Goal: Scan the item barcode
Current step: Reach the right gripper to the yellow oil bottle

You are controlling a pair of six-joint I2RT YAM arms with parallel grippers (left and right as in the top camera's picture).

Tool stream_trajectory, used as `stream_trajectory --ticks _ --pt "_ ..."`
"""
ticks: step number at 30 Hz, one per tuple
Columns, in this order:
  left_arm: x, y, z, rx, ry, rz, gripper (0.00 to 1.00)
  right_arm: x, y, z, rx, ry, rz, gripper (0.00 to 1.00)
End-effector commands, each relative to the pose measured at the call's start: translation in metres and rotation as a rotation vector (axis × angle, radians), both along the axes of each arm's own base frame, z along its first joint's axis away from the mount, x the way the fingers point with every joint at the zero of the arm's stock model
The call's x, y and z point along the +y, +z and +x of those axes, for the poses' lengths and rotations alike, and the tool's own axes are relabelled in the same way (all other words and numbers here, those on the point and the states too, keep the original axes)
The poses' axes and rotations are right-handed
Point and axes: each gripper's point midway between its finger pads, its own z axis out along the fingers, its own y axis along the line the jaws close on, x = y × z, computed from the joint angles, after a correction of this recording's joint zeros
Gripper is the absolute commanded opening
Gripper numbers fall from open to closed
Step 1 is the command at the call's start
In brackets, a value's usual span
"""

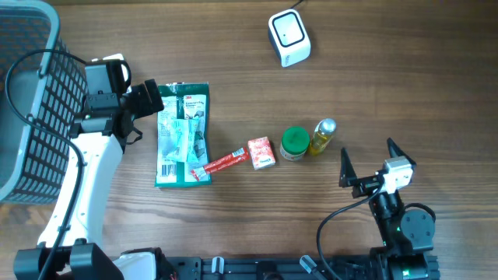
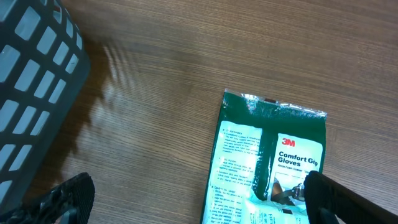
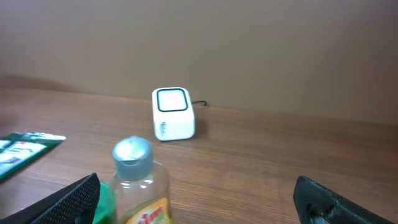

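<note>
Your left gripper (image 1: 149,99) stands wide open and empty beside the 3M glove packet (image 1: 183,132). Your right gripper (image 1: 371,159) is equally wide and empty, near the yellow bottle (image 1: 323,136). The barcode scanner (image 1: 289,37) sits well apart.

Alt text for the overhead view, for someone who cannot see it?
Five items lie in a row on a wooden table: green plastic glove packet, red sachet, red box, green-lidded jar, yellow silver-capped bottle. Open left end effector is beside the packet, open right end effector near the bottle; white scanner behind, grey mesh basket far left.
</note>
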Motion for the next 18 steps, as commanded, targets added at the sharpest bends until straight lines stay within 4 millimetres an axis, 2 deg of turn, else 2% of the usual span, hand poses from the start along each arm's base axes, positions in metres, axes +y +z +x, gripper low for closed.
stream_trajectory --ticks 1,5,7,13,15,18 --pt "0.003 0.008 0.001 -0.019 -0.005 0.019 1.00 0.015 0.004 -0.004 0.011 0.089 0.120 1.00" --pt "0.003 0.008 0.001 -0.019 -0.005 0.019 1.00 0.018 0.012 -0.007 0.014 0.109 0.129 1.00" --pt "0.003 0.008 0.001 -0.019 -0.005 0.019 1.00 0.018 0.024 -0.010 0.012 0.109 0.129 1.00" --pt "0.003 0.008 0.001 -0.019 -0.005 0.019 1.00 0.014 0.095 -0.017 0.016 0.091 0.158 1.00" --pt "0.003 0.008 0.001 -0.018 -0.006 0.019 1.00 0.015 0.124 -0.015 0.072 0.090 0.155 1.00" --pt "0.003 0.008 0.001 -0.016 -0.006 0.019 1.00 0.016 0.150 -0.007 0.201 0.085 0.136 1.00"
